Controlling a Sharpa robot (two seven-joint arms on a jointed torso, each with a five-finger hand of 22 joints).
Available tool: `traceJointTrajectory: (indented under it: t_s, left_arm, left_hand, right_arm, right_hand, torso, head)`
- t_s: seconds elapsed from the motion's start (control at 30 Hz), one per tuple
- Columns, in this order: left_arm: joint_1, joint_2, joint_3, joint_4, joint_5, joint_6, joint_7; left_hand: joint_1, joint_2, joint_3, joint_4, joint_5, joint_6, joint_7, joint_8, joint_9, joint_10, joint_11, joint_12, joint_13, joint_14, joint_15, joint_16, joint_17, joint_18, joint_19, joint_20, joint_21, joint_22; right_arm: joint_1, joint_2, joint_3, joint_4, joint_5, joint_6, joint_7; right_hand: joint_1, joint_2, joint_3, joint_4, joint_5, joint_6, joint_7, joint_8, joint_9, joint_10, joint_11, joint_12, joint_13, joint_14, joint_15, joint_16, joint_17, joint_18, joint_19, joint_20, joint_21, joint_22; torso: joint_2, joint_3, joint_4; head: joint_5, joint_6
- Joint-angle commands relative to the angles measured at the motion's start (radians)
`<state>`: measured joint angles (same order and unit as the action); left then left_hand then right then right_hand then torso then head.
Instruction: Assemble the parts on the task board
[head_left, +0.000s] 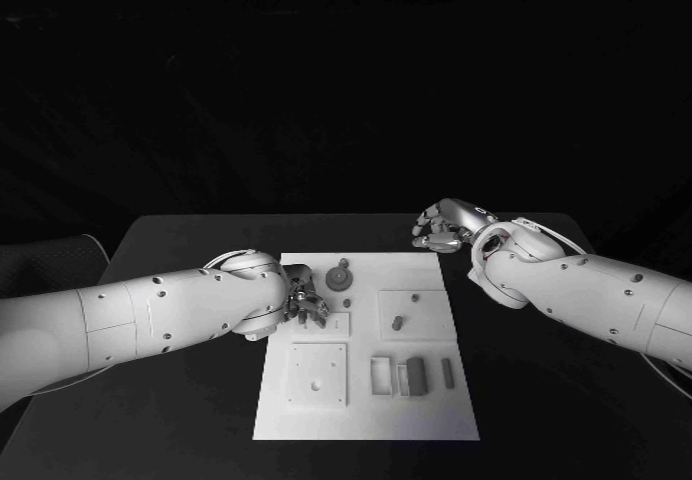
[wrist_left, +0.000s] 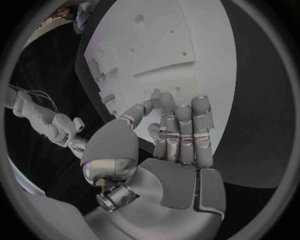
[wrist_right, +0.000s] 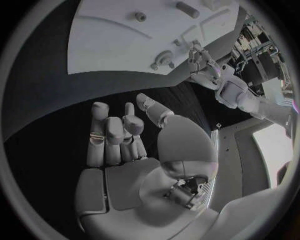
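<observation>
Nearest you, the board (head_left: 368, 415) ends in a bare white strip, and just above that sit a square plate (head_left: 319, 375) on its left and a row of grey parts (head_left: 414, 375) on its right.

Your left hand (head_left: 303, 300) is over the board's left edge, fingers pointing down at a small oblong plate (head_left: 335, 322). In the left wrist view its fingers (wrist_left: 182, 131) lie side by side, bent towards the thumb, the thumb bent across in front of them; you can't tell from any view whether something small is pinched there. Just beyond its fingertips lies a round part (head_left: 339, 276), and to the right a short peg (head_left: 397, 322) stands on another square plate.

Your right hand (head_left: 440, 228) hangs off the board, over the black table (head_left: 188, 240) by its far right corner. Its fingers (wrist_right: 115, 132) are curled loosely inward with nothing in them.

The risks, as I judge them:
- The left fingers are crowded close to the small plate and the round part. A sideways sweep could knock either out of place.
- If the left hand comes down without its grasp being clear, it may push a part flat instead of seating it.
- The right hand is well apart from every part, so reaching in means crossing the board's far edge. Its arm could brush the peg on the way.
</observation>
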<state>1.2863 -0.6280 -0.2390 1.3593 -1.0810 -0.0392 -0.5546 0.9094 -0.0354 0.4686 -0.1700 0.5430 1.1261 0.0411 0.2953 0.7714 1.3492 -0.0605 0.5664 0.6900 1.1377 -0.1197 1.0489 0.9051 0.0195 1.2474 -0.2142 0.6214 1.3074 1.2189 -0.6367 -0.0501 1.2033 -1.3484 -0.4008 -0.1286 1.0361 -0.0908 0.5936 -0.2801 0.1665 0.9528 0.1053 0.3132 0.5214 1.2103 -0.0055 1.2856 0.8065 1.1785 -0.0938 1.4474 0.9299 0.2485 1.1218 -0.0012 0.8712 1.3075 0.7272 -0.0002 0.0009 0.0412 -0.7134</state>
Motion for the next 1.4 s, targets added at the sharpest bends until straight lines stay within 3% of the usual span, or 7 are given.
traceJointTrajectory:
  t_s: [0.03,0.47,1.0,1.4]
  left_arm:
    - [0.0,0.001,0.0,0.001,-0.005,0.017,0.005]
    - [0.0,0.003,0.0,0.0,-0.005,0.019,0.007]
    - [0.0,0.0,0.0,-0.002,-0.003,0.018,0.013]
    - [0.0,-0.001,0.0,-0.003,0.0,0.016,0.015]
  left_hand:
    - [0.009,0.015,0.085,-0.083,0.004,0.062,-0.008,0.007,0.001,0.001,-0.007,0.004,0.001,0.001,-0.007,0.006,-0.001,0.05,0.004,-0.007,0.003,0.023]
    - [0.002,0.011,0.081,-0.08,0.003,0.064,-0.008,0.008,0.004,0.001,-0.007,0.009,0.003,0.001,-0.007,0.011,-0.001,0.049,0.005,-0.007,0.006,0.023]
    - [-0.032,-0.038,0.072,-0.039,-0.025,0.059,-0.007,0.003,0.012,-0.01,-0.006,0.016,0.003,-0.007,-0.008,0.018,-0.008,0.049,0.0,-0.009,0.008,0.021]
    - [-0.044,-0.058,0.07,-0.017,-0.034,0.057,-0.006,0.001,0.015,-0.014,-0.005,0.019,0.002,-0.011,-0.008,0.021,-0.012,0.049,-0.003,-0.009,0.008,0.021]
  right_arm:
    - [-0.001,0.0,0.001,0.003,-0.003,0.012,0.002]
    - [-0.001,0.0,0.001,0.003,-0.003,0.013,0.002]
    - [-0.001,0.0,0.001,0.005,-0.003,0.019,-0.001]
    - [-0.003,0.001,0.001,0.008,-0.003,0.018,0.001]
  right_hand:
    - [-0.003,-0.005,0.005,0.001,0.001,0.0,0.007,-0.005,0.002,0.001,0.005,-0.006,0.0,0.0,-0.008,-0.006,-0.002,0.013,0.003,-0.005,-0.004,0.013]
    - [-0.003,-0.006,0.005,0.001,0.001,0.0,0.007,-0.006,0.002,0.001,0.005,-0.006,0.0,0.0,-0.008,-0.006,-0.002,0.013,0.003,-0.005,-0.004,0.013]
    - [-0.005,-0.005,0.004,0.003,0.001,0.0,0.007,-0.006,0.003,0.001,0.005,-0.006,0.001,0.0,-0.008,-0.006,-0.002,0.013,0.003,-0.005,-0.004,0.013]
    - [-0.006,-0.005,0.004,0.003,0.001,0.0,0.007,-0.006,0.003,0.001,0.005,-0.006,0.001,0.0,-0.008,-0.005,-0.002,0.013,0.004,-0.005,-0.004,0.013]
  torso:
    - [0.0,0.0006,-0.0001]
    - [0.0,0.0006,-0.0002]
    - [0.0,0.0,-0.0001]
    - [0.0,-0.0004,0.0004]
  head:
    - [0.001,0.0]
    - [0.001,-0.001]
    - [0.0,-0.008]
    - [0.0,-0.008]
